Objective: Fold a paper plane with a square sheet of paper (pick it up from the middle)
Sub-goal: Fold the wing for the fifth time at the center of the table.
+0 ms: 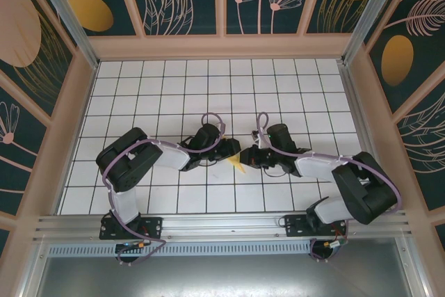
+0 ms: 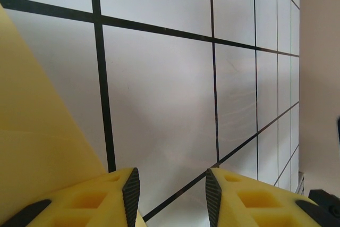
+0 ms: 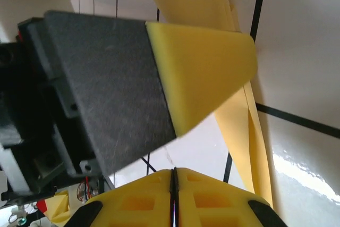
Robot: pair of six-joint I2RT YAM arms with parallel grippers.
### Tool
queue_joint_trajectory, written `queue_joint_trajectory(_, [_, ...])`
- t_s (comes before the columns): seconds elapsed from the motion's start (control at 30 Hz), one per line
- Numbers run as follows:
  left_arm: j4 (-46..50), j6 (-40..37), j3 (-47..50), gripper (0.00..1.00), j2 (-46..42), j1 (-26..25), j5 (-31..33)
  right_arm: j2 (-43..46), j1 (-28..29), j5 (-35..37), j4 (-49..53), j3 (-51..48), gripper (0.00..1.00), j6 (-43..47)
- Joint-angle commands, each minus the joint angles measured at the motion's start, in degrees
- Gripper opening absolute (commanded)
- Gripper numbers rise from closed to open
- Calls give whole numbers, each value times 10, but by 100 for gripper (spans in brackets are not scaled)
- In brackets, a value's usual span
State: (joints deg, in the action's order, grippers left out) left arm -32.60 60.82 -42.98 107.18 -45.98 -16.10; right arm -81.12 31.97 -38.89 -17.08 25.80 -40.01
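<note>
Where the two arms rise from the bottom edge of the top view, they bend inward and meet just below the frame's middle. The left gripper (image 1: 231, 149) has its jaws partly apart. In its wrist view bare table (image 2: 159, 104) shows between the fingers (image 2: 106, 198), which grip nothing. The paper plane (image 2: 32, 131) lies along that frame's left edge, outside the left finger. The right gripper (image 3: 172, 195), at the bottom of its wrist view, is closed pad against pad with nothing between. Above it, the left gripper's yellow-tipped finger crosses the plane, which runs from top centre to lower right. From above, the plane is a small yellow point between both grippers. White gridded table stretches beyond to the upper wall (image 1: 222, 45).
</note>
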Motion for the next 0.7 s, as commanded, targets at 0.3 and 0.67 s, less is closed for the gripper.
queue_joint_trajectory(0.3, [125,-52,17,41,38,12,31,-94,13,-8,-84,11,11,-48])
queue_joint_trajectory(0.67, [98,-51,32,45,1,15,35,-138,23,38,-28,1,1,-42])
